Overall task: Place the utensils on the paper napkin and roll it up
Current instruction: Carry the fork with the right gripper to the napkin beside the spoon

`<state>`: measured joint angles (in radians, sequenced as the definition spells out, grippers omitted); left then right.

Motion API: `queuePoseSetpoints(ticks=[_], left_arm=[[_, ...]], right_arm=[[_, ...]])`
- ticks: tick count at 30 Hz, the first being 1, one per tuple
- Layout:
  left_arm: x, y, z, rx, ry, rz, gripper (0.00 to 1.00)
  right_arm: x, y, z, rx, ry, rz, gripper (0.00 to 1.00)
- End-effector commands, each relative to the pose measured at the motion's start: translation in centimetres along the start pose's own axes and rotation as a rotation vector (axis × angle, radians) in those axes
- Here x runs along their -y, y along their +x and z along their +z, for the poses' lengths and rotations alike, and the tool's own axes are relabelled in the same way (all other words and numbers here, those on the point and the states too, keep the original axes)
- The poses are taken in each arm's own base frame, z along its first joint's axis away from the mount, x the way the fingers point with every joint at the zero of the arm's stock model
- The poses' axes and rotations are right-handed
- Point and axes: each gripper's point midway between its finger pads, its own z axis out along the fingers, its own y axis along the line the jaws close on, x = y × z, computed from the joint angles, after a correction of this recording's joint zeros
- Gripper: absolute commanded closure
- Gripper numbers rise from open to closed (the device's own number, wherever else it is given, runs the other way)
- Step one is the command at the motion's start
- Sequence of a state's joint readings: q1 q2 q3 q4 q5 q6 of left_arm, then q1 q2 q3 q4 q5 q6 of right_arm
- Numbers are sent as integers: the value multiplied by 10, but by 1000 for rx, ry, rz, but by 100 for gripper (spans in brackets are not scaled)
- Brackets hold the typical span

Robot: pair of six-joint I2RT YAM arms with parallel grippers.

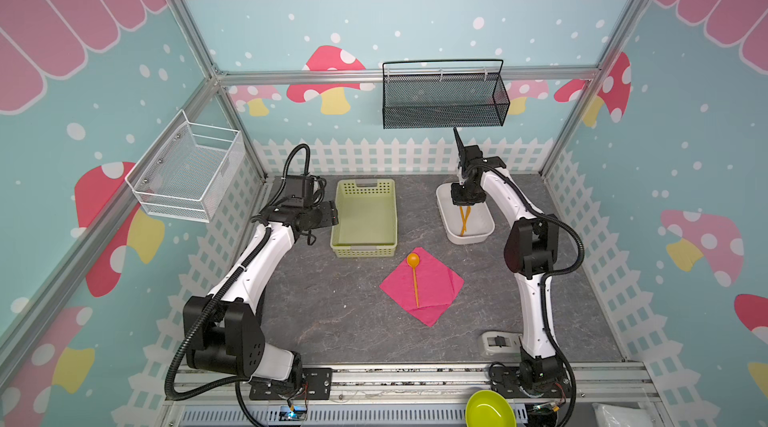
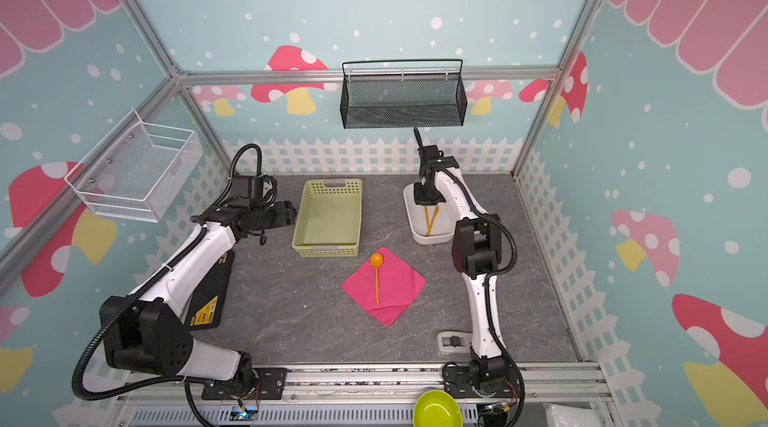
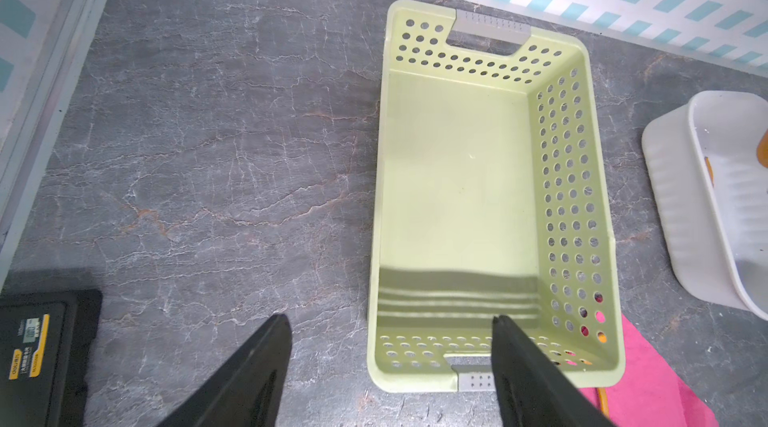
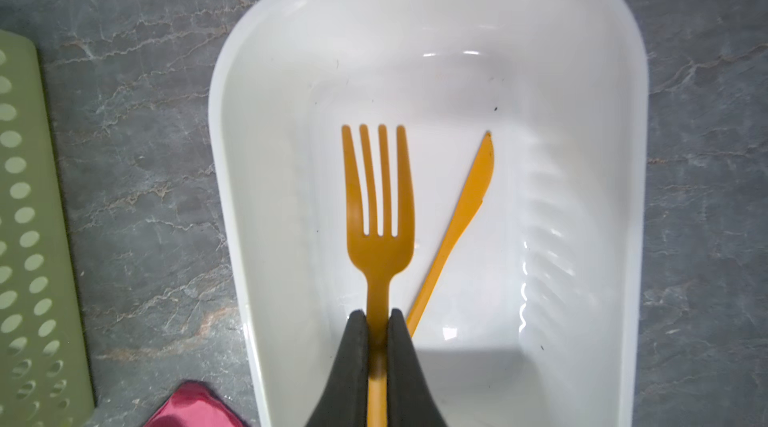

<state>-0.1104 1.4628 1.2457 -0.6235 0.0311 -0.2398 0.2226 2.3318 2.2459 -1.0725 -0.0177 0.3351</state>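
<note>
Right wrist view: fingers [image 4: 354, 362] pinch fork [image 4: 380, 213] handle (knife [image 4: 471, 200] lies beside).

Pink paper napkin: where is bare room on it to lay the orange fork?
The magenta paper napkin is bare between the orange plastic spoon and its right corner, the wider patch; a narrower one lies left of the spoon. Crowded only along the spoon.

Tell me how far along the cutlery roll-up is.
Done: the spoon lies on the paper napkin. In hand: the right gripper is shut on the fork at the white tub. Left: the knife in that tub, then rolling. The left gripper hangs open beside the green basket.
</note>
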Motion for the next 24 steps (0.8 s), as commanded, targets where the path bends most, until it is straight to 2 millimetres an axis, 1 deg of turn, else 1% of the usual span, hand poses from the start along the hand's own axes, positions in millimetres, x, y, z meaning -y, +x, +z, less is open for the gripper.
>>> queuePoseSetpoints(ticks=[1,6,9,12,14,16,18,21,24], left_arm=[[-1,-3,-5,17,8,-13,22],[-1,-3,-9,23,6,-12,22],[-2,-4,-10,28,2,-11,23],[-2,-5,-12,32,2,-10,22],[-2,-4,-12,32,2,-10,22],[-2,-5,-12,33,2,-11,22],[-3,-4,-12,32,-1,-13,22],[-4,-3,-10,26,-9,-14,22],[-3,-4,-12,27,-5,-16,22]], right_arm=[[-8,7,-43,14,-51,-29,94],[-8,32,-53,-17,-40,-31,94],[-16,50,-56,-2,-79,-20,95],[-26,68,-66,29,-122,4,96],[-34,78,-77,66,-138,20,97],[-48,93,-82,85,-197,37,97],[-56,107,-82,86,-227,57,97],[-69,127,-83,92,-225,75,98],[-84,147,-80,76,-237,95,99]])
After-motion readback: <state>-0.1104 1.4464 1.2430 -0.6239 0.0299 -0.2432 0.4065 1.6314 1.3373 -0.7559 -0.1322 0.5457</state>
